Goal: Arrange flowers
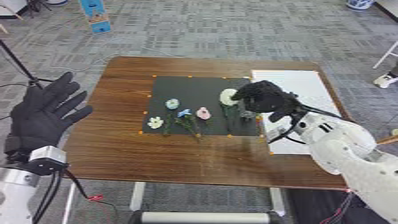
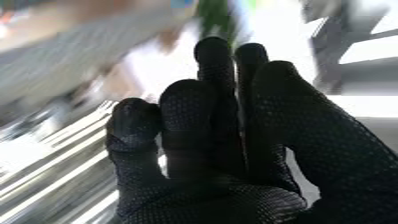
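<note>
Five artificial-looking flowers lie on the black mat (image 1: 191,84). From left to right these are the white daisy-like flower (image 1: 155,122), the pale blue-and-white flower (image 1: 172,103), the blue flower (image 1: 184,113), the pink flower (image 1: 203,113) and the white round-headed flower (image 1: 227,96), each head directed away from the robot. The right hand (image 1: 258,97) is positioned just beside the white round-headed flower, at the mat's right side; it is partly closed. The white sheet (image 1: 298,82) adjoins this side. Both surfaces rest on the brown wooden table (image 1: 204,165). The left hand (image 1: 43,107) is open, fingers extended and spread, beyond the table's left edge, above the grey carpet (image 1: 222,32)
</note>
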Robot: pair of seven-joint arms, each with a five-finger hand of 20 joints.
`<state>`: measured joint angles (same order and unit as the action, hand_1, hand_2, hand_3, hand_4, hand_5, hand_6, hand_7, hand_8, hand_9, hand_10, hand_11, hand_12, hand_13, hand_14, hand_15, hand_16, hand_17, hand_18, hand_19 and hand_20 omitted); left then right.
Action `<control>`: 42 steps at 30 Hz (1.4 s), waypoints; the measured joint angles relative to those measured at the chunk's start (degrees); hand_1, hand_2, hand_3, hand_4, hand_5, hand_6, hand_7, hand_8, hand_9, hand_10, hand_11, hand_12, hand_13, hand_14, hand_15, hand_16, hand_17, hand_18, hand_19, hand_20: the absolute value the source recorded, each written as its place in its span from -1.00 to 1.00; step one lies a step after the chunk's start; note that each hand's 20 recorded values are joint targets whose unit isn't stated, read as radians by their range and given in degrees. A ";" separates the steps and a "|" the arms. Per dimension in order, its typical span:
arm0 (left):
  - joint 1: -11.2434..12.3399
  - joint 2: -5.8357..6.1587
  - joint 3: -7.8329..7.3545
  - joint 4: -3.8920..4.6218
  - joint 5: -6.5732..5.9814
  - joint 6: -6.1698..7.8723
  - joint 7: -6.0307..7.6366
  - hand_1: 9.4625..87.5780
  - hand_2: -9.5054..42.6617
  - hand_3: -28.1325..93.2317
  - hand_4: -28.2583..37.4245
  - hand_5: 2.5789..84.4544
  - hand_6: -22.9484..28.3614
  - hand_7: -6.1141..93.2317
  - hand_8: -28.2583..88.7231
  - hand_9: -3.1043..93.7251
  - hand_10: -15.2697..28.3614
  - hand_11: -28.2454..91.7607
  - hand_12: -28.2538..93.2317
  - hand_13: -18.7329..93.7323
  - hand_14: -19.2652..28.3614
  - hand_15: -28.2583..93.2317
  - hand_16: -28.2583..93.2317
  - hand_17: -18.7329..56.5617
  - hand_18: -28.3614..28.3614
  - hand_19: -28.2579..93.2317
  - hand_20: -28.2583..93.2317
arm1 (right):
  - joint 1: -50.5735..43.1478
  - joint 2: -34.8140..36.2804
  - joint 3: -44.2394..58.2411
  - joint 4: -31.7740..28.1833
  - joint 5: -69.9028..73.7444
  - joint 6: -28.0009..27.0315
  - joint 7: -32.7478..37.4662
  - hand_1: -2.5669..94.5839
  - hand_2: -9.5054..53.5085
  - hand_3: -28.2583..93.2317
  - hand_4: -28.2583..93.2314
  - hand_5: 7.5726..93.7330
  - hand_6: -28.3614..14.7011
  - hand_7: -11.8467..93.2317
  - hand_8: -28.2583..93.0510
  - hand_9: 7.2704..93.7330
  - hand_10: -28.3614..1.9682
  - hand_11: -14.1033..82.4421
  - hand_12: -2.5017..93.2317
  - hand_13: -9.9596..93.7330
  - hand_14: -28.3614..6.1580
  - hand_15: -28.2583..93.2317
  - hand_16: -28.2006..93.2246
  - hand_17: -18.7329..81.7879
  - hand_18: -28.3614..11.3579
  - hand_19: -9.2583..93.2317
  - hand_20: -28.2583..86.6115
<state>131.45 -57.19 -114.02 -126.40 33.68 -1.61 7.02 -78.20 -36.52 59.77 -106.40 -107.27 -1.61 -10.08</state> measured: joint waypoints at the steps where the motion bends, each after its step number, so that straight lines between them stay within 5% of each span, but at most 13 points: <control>1: 0.02 0.00 0.00 0.00 -0.01 0.00 0.00 -0.70 -0.77 0.50 -1.00 -0.43 -0.01 -0.59 -0.65 -0.50 0.18 -0.34 -0.27 -0.36 0.41 -0.37 -0.45 -0.78 0.89 0.14 -0.51 | 0.14 0.48 -0.39 -0.17 -2.26 -2.50 -1.39 -0.20 -0.52 0.97 -0.85 -0.02 0.43 -0.34 -0.77 0.30 0.11 0.11 0.19 0.39 -0.05 0.78 0.13 0.07 -0.67 0.97 0.45; 7: -0.02 0.00 0.00 0.00 -0.04 0.05 0.00 -0.71 -0.77 0.51 -1.00 -0.43 -0.01 -0.59 -0.65 -0.50 0.19 -0.34 -0.27 -0.36 0.41 -0.37 -0.45 -0.78 0.88 0.14 -0.51 | 2.65 0.61 -4.37 -0.23 -4.98 -14.85 -4.70 -0.28 -0.30 0.95 -0.82 -0.28 0.47 -0.48 -0.74 0.49 0.08 0.29 -0.05 0.53 0.01 0.80 0.06 0.19 -0.71 1.00 0.51; 12: -0.05 0.08 0.00 0.02 -0.06 0.05 -0.01 -0.70 -0.76 0.50 -1.00 -0.43 -0.01 -0.59 -0.65 -0.50 0.19 -0.34 -0.27 -0.36 0.41 -0.37 -0.45 -0.78 0.89 0.14 -0.51 | 7.83 -1.20 -9.59 0.66 -6.45 -24.10 -4.69 -0.33 -0.16 0.96 -0.79 -0.32 0.46 -0.49 -0.74 0.57 0.08 0.34 -0.14 0.58 0.07 0.80 0.04 0.24 -0.71 1.00 0.55; 42: 0.15 0.32 -0.15 0.01 -0.17 0.05 -0.09 -0.70 -0.77 0.50 -1.00 -0.43 -0.01 -0.59 -0.65 -0.50 0.19 -0.34 -0.27 -0.36 0.41 -0.37 -0.45 -0.78 0.88 0.14 -0.51 | 19.90 -5.81 -22.26 5.75 -12.38 -26.48 -4.09 -0.41 -0.09 0.96 -0.75 -0.22 0.46 -0.47 -0.75 0.62 0.06 0.43 -0.31 0.63 0.10 0.80 0.05 0.30 -0.72 1.00 0.61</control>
<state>131.60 -56.87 -114.17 -126.39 33.51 -1.56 6.94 -58.31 -42.33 37.51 -100.66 -119.65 -28.10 -14.17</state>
